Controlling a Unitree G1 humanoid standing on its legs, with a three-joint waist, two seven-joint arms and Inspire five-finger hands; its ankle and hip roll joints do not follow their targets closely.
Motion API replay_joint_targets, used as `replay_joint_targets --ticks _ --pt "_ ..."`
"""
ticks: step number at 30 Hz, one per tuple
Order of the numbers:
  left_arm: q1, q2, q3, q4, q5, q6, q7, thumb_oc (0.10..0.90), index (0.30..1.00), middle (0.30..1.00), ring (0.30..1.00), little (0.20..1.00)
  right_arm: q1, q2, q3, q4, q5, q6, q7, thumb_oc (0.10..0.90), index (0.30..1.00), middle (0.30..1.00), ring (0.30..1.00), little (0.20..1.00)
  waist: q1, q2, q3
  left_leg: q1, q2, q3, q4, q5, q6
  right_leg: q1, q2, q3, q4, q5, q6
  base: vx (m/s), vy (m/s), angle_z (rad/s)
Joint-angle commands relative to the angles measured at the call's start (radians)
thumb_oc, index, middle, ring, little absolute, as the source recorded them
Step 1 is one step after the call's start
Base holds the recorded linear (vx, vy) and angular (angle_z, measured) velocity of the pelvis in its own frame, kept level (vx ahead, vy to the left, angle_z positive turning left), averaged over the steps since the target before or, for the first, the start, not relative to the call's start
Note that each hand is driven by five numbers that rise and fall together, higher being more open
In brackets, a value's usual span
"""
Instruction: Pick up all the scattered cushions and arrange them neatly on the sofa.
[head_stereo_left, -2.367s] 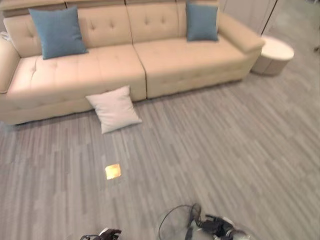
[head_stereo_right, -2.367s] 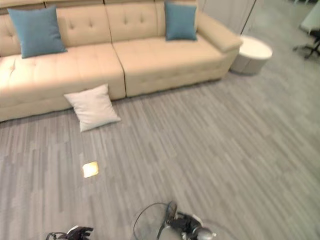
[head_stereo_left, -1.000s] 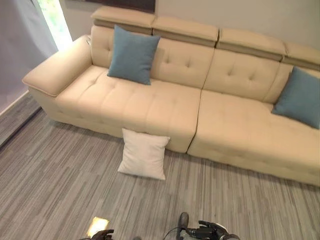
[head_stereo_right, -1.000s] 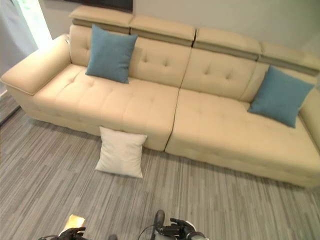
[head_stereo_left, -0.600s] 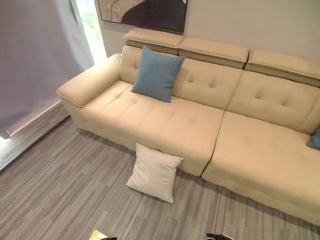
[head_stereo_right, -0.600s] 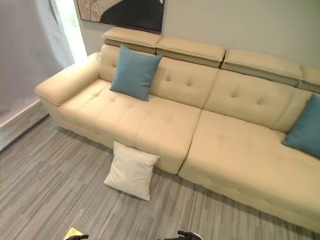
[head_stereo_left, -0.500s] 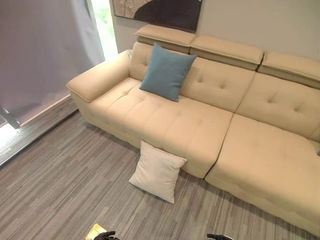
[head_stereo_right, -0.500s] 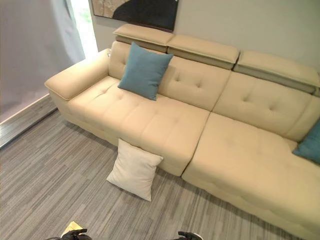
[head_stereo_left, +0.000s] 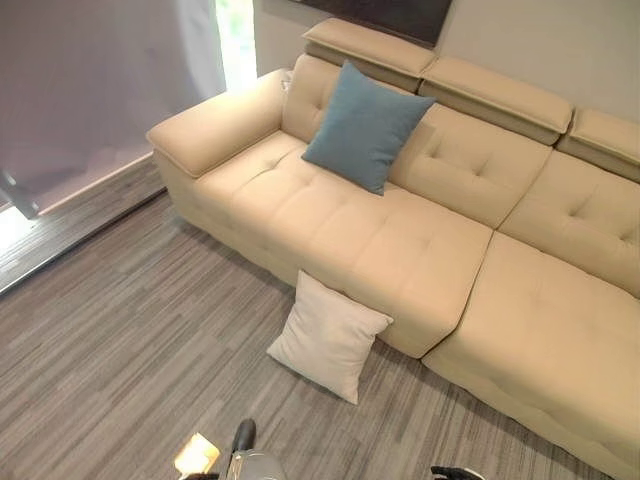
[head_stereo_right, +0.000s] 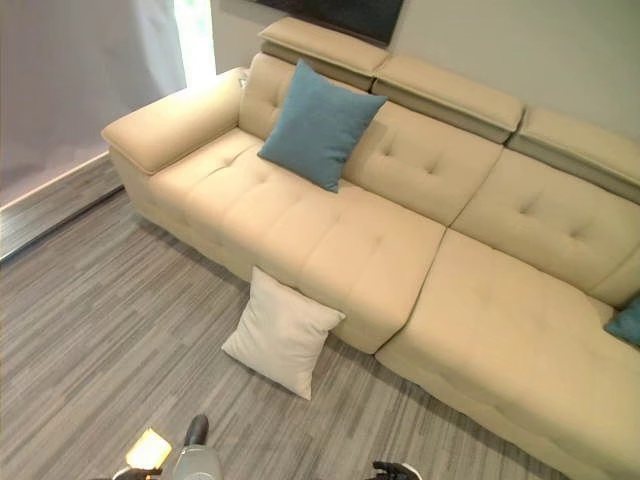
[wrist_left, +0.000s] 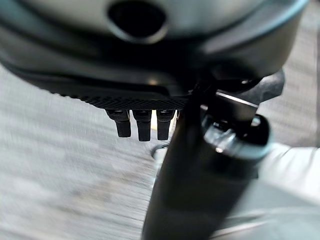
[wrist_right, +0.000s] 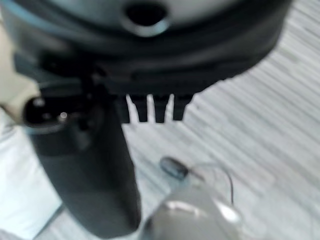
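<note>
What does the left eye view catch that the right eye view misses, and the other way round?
The left eye view takes in a dark bar at the foot of the curtain. The right eye view takes in the corner of a second blue cushion at the sofa's right end. Both share the beige sofa, a blue cushion leaning on its backrest, and the white cushion on the floor against its front.

White cushion (head_stereo_right: 281, 332) on floor against beige sofa (head_stereo_right: 400, 260), blue cushion (head_stereo_right: 319, 124) on seat
</note>
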Motion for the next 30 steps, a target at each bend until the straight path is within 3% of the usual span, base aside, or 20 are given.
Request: replay_joint_targets --ticks 1,2,6,9,13,14,16,17,18,20,22,24,27,28,30 --pt "-0.067 -0.006 -0.023 -0.008 0.008 -0.043 -0.003 0.800 0.900 0.900 0.900 0.900 -0.023 -0.011 0.006 -0.042 -0.019 0.002 -0.002 0.800 0.900 0.900 0.900 0.900 -0.012 0.015 -0.012 0.022 0.012 0.031 -0.036 -0.022 0.056 -0.023 -0.003 -0.004 0.148 -0.030 0.109 0.12 0.436 -0.43" --pt "-0.096 0.002 -0.023 -0.039 -0.020 -0.049 0.001 0.800 0.900 0.900 0.900 0.900 -0.028 -0.001 0.016 -0.048 -0.026 0.005 0.003 0.800 0.900 0.900 0.900 0.900 -0.024 0.030 -0.003 0.039 -0.009 0.059 -0.032 -0.036 0.082 -0.091 -0.042 -0.017 0.269 0.034 0.118 0.08 0.331 -0.44" --pt "-0.116 0.012 -0.035 -0.065 -0.029 -0.057 0.007 0.800 0.900 0.900 0.900 0.900 -0.026 0.002 0.009 -0.052 -0.019 0.005 -0.004 0.800 0.900 0.900 0.900 0.900 -0.045 0.055 0.006 0.091 -0.031 0.104 -0.052 -0.062 0.108 -0.138 -0.077 -0.076 0.353 0.068 0.116 0.11 0.271 -0.41" --pt "-0.110 0.007 -0.025 -0.063 -0.041 -0.058 0.006 0.800 0.900 0.900 0.900 0.900 -0.012 -0.001 0.000 -0.039 -0.005 0.005 -0.008 0.800 0.900 0.900 0.900 0.900 -0.083 0.072 0.001 0.143 -0.070 0.116 -0.099 -0.072 0.121 -0.178 -0.013 -0.068 0.280 0.033 0.088 0.15 0.155 -0.20" --pt "-0.109 0.007 -0.025 -0.063 -0.041 -0.058 0.006 0.800 0.900 0.900 0.900 0.900 -0.012 -0.001 0.000 -0.039 -0.005 0.005 -0.008 0.800 0.900 0.900 0.900 0.900 -0.082 0.073 0.004 0.148 -0.069 0.116 -0.101 -0.073 0.121 -0.174 -0.011 -0.068 0.279 0.031 0.088 0.11 0.027 0.10" --pt "-0.090 -0.015 -0.029 -0.034 0.002 -0.055 0.007 0.800 0.900 0.900 0.900 0.900 -0.006 -0.019 -0.004 -0.020 -0.009 0.013 -0.001 0.800 0.900 0.900 0.900 0.900 -0.130 0.080 0.019 0.219 -0.120 0.112 -0.139 -0.096 0.133 -0.293 0.052 -0.085 0.071 0.101 0.094 0.45 0.046 -0.13" --pt "-0.088 -0.017 -0.028 -0.031 0.008 -0.054 0.006 0.800 0.900 0.900 0.900 0.900 -0.005 -0.023 -0.006 -0.021 -0.009 0.013 0.001 0.800 0.900 0.900 0.900 0.900 -0.137 0.086 0.023 0.230 -0.118 0.111 -0.144 -0.099 0.131 -0.294 0.058 -0.110 0.052 0.105 0.098 0.39 -0.013 -0.53" --pt "-0.065 -0.028 -0.028 -0.021 0.027 -0.052 -0.005 0.800 0.900 0.900 0.900 0.900 0.011 -0.019 -0.007 -0.012 -0.012 0.010 0.005 0.800 0.900 0.900 0.900 0.900 -0.157 0.085 0.012 0.259 -0.140 0.097 -0.151 -0.118 0.135 -0.288 0.096 -0.092 0.046 0.101 0.081 0.28 -0.055 -0.15" --pt "-0.064 -0.028 -0.028 -0.021 0.027 -0.052 -0.005 0.800 0.900 0.900 0.900 0.900 0.012 -0.020 -0.007 -0.012 -0.012 0.009 0.005 0.800 0.900 0.900 0.900 0.900 -0.157 0.086 0.013 0.262 -0.139 0.098 -0.151 -0.119 0.135 -0.286 0.097 -0.092 0.047 0.100 0.081 0.40 -0.048 0.26" --pt "-0.060 -0.037 -0.040 -0.022 0.041 -0.049 -0.017 0.800 0.900 0.900 0.900 0.900 0.023 -0.028 -0.015 -0.002 -0.005 0.008 0.008 0.800 0.900 0.900 0.900 0.900 -0.166 0.088 -0.003 0.282 -0.146 0.076 -0.141 -0.146 0.132 -0.261 0.126 -0.030 0.047 0.085 0.060 0.28 -0.020 0.81" --pt "-0.058 -0.051 -0.049 -0.023 0.042 -0.051 -0.022 0.800 0.900 0.900 0.900 0.900 0.030 -0.040 -0.022 0.002 0.000 0.005 0.008 0.800 0.900 0.900 0.900 0.900 -0.168 0.098 -0.016 0.275 -0.144 0.069 -0.069 -0.179 0.116 -0.236 0.136 -0.035 0.059 0.065 0.041 0.27 -0.067 0.87" --pt "-0.074 -0.063 -0.065 -0.043 0.026 -0.055 -0.018 0.800 0.900 0.900 0.900 0.900 0.009 -0.060 -0.026 -0.008 0.022 -0.002 -0.001 0.800 0.900 0.900 0.900 0.900 -0.164 0.098 0.003 0.189 -0.136 0.078 0.157 -0.134 0.047 -0.191 0.135 -0.051 0.070 0.039 0.012 0.14 -0.077 0.68" --pt "-0.100 -0.065 -0.089 -0.075 0.018 -0.059 -0.006 0.800 0.900 0.900 0.900 0.900 -0.023 -0.082 -0.014 -0.021 0.034 -0.007 -0.018 0.800 0.900 0.900 0.900 0.900 -0.140 0.072 0.039 0.069 -0.107 0.106 0.409 -0.081 0.030 -0.128 0.134 -0.057 0.065 0.007 -0.023 0.10 -0.076 0.47" --pt "-0.104 -0.064 -0.081 -0.085 -0.002 -0.065 0.001 0.800 0.900 0.900 0.900 0.900 -0.039 -0.095 -0.008 -0.033 0.035 -0.014 -0.028 0.800 0.900 0.900 0.900 0.900 -0.129 0.071 0.037 0.053 -0.064 0.130 0.374 -0.083 0.044 -0.099 0.145 -0.063 0.057 -0.012 -0.026 0.17 -0.016 -0.27" --pt "-0.107 -0.063 -0.074 -0.089 -0.013 -0.067 0.006 0.800 0.900 0.900 0.900 0.900 -0.052 -0.098 -0.004 -0.040 0.030 -0.017 -0.036 0.800 0.900 0.900 0.900 0.900 -0.120 0.070 0.035 0.068 -0.040 0.141 0.307 -0.099 0.053 -0.082 0.149 -0.058 0.051 -0.023 -0.020 0.19 0.057 -0.45"
